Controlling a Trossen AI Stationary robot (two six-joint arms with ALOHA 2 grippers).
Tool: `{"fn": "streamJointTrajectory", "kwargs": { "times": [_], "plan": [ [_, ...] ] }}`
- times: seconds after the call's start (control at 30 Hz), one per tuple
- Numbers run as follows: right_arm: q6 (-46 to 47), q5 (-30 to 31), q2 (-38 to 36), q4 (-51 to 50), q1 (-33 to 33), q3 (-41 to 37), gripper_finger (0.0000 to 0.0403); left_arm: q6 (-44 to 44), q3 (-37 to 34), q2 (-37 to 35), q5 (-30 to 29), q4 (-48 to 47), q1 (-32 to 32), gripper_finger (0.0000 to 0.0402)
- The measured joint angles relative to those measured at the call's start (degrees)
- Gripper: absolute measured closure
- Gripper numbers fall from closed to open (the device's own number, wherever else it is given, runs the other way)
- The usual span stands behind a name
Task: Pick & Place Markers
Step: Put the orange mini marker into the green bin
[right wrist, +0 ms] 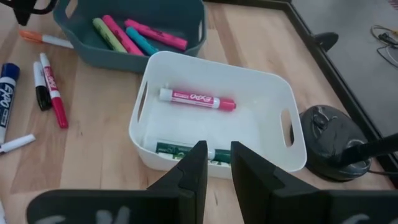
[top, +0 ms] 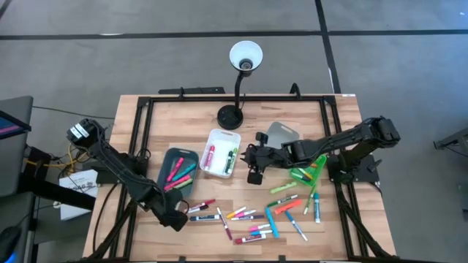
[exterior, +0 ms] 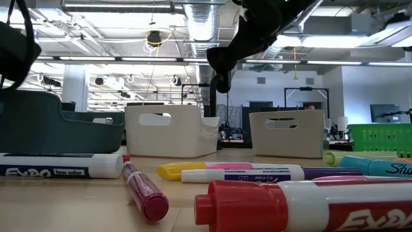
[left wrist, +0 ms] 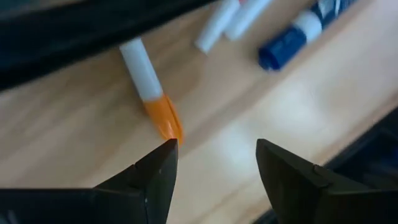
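Many markers (top: 256,215) lie loose on the near half of the wooden table. My left gripper (left wrist: 216,155) is open, pointing steeply down at the near left, just off the table. The cap end of an orange-capped white marker (left wrist: 152,93) lies right beyond one fingertip, and I see no touch. My right gripper (right wrist: 214,163) hovers by the right wall of the white bin (right wrist: 217,118), its fingers a narrow gap apart with nothing between them. A pink marker (right wrist: 198,99) and a green one (right wrist: 168,148) lie in that bin. Several highlighters lie in the teal bin (top: 179,168).
A desk lamp (top: 245,58) stands at the far middle, its base (top: 229,117) just behind the white bin. A grey bin (top: 281,135) and a green bin (top: 311,169) sit under the right arm. A black frame (top: 139,131) edges the table. A blue marker (left wrist: 298,31) lies near my left gripper.
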Motion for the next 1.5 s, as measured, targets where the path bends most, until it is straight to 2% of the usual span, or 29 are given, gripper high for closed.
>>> {"fn": "streamJointTrajectory", "kwargs": {
  "times": [0.33, 0.7, 0.8, 1.07, 1.17, 1.27, 1.37, 1.5],
  "plan": [
    [0.2, 0.0, 0.0, -0.1, -1.9, 0.0, 0.0339, 0.0, 0.0, 0.0, -4.5, -7.5, 0.0, 0.0188],
    [0.2, -0.2, 0.0, -0.1, -1.9, 0.0, 0.0339, 1.4, 0.0, 0.0, -7.8, -8.2, 0.2, 0.0188],
    [0.2, -0.1, 0.0, -0.1, -1.9, 0.0, 0.0339, 4.0, 0.0, -0.5, -8.1, -8.3, 1.0, 0.0188],
    [0.2, -0.2, 0.0, -0.1, -1.9, 0.0, 0.0339, 6.9, -0.1, -9.7, -10.2, -9.3, 3.6, 0.0188],
    [0.2, -0.1, 0.0, -0.1, -1.9, 0.0, 0.0339, 6.5, -0.1, -12.5, -8.5, -9.1, 2.0, 0.0188],
    [0.2, -0.2, 0.0, -0.1, -1.9, 0.0, 0.0339, 2.0, -0.1, -11.7, -2.6, -8.7, -0.6, 0.0188],
    [0.2, -0.2, 0.0, -0.2, -1.9, 0.0, 0.0339, 0.6, -0.1, -8.1, 2.7, -7.4, -3.5, 0.0188],
    [1.0, -1.6, 0.0, -0.3, -1.7, 0.0, 0.0339, -0.4, -0.1, -1.7, 3.0, -7.4, -4.9, 0.0188]
  ]
}}
